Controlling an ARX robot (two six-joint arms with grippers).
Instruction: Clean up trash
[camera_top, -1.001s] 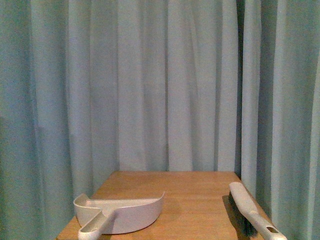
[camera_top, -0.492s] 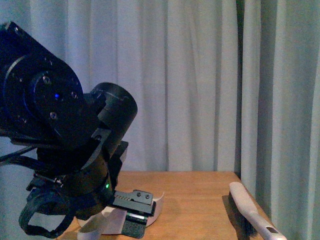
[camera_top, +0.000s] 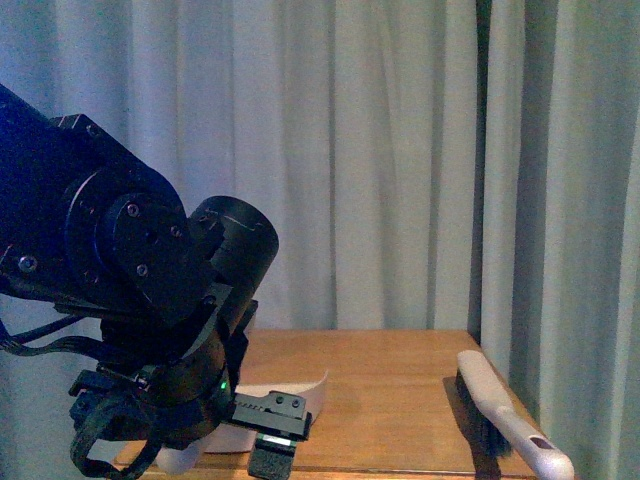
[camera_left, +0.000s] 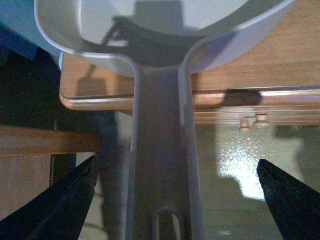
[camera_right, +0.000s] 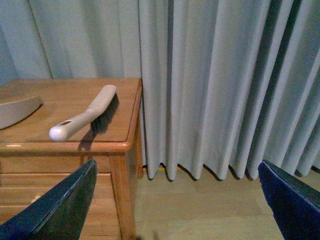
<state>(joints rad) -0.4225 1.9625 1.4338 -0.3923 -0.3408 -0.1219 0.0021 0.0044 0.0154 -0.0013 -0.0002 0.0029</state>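
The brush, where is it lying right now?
In the front view the brush lies along the right edge of the wooden table, beside the curtain, apart from the dustpan on the left.

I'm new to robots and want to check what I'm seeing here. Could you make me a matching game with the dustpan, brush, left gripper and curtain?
Things:
1. dustpan
2. brush
3. left gripper
4. curtain

Descriptions:
a. lies along the right side of the table
b. open, one finger on either side of a handle
c. hangs behind the table
d. its handle sticks out past the table's edge

Pairs: 1-d, 2-a, 3-b, 4-c.
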